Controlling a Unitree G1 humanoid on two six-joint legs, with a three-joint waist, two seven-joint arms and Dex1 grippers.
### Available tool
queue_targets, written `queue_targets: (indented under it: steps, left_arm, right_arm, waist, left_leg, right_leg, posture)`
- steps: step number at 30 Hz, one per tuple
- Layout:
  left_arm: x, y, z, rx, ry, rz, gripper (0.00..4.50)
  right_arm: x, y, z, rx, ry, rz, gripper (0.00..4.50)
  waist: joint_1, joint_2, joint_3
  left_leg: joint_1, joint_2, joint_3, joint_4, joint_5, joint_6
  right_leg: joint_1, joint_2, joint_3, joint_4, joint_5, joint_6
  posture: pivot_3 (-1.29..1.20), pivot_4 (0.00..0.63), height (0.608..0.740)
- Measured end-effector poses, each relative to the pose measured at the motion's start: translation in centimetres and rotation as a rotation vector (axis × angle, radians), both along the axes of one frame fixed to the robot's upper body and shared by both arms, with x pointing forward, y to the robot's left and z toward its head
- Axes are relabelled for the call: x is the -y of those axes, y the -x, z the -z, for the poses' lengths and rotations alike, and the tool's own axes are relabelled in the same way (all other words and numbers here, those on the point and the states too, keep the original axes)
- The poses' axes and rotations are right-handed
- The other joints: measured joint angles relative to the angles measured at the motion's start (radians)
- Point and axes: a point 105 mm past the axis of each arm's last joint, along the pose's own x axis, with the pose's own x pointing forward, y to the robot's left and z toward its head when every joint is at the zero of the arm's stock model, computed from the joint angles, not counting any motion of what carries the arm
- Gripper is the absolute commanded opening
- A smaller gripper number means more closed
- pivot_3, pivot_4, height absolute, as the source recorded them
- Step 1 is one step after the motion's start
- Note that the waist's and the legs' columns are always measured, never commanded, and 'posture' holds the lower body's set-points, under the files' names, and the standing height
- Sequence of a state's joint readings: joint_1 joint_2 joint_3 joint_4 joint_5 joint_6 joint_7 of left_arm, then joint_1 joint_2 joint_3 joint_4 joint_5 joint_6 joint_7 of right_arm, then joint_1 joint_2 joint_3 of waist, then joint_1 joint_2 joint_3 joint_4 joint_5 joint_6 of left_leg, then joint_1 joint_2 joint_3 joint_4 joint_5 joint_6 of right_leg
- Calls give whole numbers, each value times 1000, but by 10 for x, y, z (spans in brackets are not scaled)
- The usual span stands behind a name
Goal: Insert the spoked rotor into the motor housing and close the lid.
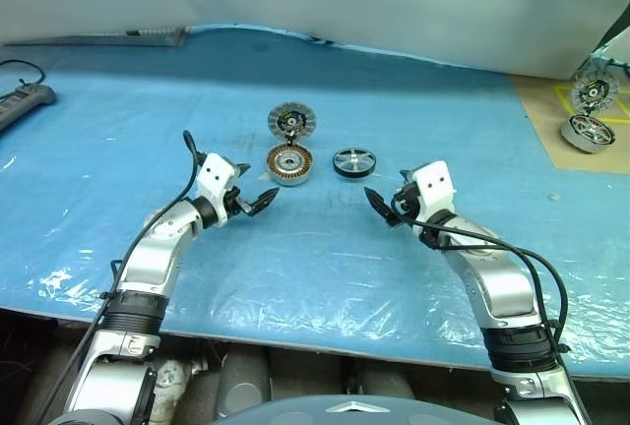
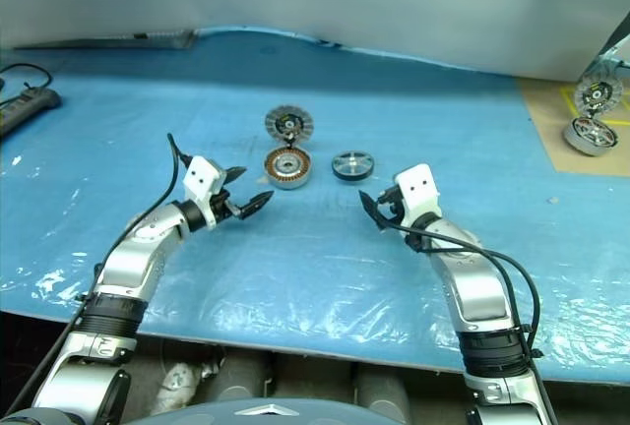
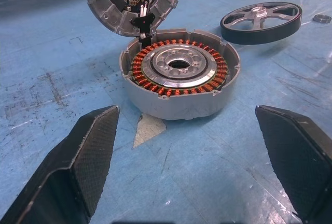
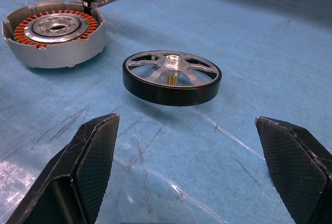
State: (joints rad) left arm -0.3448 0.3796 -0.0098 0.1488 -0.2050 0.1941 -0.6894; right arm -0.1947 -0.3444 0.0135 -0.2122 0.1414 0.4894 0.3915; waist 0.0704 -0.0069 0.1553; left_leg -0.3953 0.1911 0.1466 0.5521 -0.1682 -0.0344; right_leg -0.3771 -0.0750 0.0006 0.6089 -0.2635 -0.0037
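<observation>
Hovering low over the blue-covered worktop (image 1: 325, 258), the left gripper (image 1: 258, 196) and the right gripper (image 1: 382, 207) face inward toward each other, each with its fingers spread wide and nothing between them. Just beyond the left gripper sits the motor housing (image 3: 180, 73), open side up, showing its ring of copper windings around a silver hub. Ahead of the right gripper lies the spoked rotor (image 4: 171, 77), flat on the worktop, beside the housing and apart from it. Behind the housing the lid (image 1: 292, 121) stands tilted up, its inner face toward the grippers and its lower edge at the housing's far rim. Farther off, beyond the right gripper, more motor parts (image 1: 592, 115) rest on a brown mat (image 1: 546, 120).
</observation>
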Motion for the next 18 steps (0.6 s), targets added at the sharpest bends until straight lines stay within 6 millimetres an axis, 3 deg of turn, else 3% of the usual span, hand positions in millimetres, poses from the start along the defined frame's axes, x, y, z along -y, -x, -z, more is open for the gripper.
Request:
queue_targets:
  steps: [18]
  left_arm:
    - [1,-1,-1,4,-10,2,4500]
  right_arm:
    - [-2,0,1,-1,4,-9,4476]
  waist:
    - [0,0,0]
  left_leg:
    - [0,0,0,0,0,0]
  right_leg:
    - [0,0,0,0,0,0]
  posture:
    - [0,150,740]
